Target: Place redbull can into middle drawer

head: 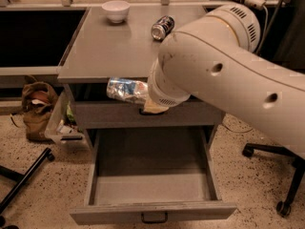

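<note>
The redbull can (125,89), shiny silver and light blue, lies on its side in the air, level with the front edge of the cabinet top and above the open middle drawer (152,185). My gripper (148,99) holds it by its right end; the large white arm hides most of the gripper. The drawer is pulled far out, with a bare grey bottom and a small dark handle (154,217) on its front. The can is above the drawer's back part, well clear of its bottom.
The closed upper drawer front (102,114) is right behind the can. A dark can (162,27) and a white bowl (116,9) sit on the cabinet top (105,46). A brown bag (38,106) and black legs (24,180) are left; a chair base (286,175) is right.
</note>
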{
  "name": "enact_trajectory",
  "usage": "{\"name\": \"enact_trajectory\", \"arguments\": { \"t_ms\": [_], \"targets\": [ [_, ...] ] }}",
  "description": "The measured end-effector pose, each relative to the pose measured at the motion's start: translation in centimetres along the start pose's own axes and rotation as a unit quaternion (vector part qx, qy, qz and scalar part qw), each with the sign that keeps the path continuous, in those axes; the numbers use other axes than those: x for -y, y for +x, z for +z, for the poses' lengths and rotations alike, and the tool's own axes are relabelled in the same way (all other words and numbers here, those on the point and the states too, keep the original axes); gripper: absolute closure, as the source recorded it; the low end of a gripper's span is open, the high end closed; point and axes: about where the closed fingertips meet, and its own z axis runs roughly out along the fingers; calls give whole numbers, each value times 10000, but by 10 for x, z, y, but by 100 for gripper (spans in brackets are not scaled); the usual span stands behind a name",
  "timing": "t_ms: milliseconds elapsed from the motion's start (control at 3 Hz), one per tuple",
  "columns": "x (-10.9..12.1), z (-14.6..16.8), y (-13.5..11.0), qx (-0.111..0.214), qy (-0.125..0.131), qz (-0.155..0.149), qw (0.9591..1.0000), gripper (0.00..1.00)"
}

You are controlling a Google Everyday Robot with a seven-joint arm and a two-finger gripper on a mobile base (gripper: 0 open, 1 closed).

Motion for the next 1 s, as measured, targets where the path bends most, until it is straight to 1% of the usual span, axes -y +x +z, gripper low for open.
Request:
{"name": "enact_trajectory", "arguments": {
  "t_ms": [333, 667, 1000],
  "targets": [
    [-3, 3, 2, -74, -2, 23, 10000, 100],
    [-40, 34, 17, -430, -240, 160, 9987, 100],
    [-98, 73, 31, -461, -707, 697, 9940, 100]
  ]
}}
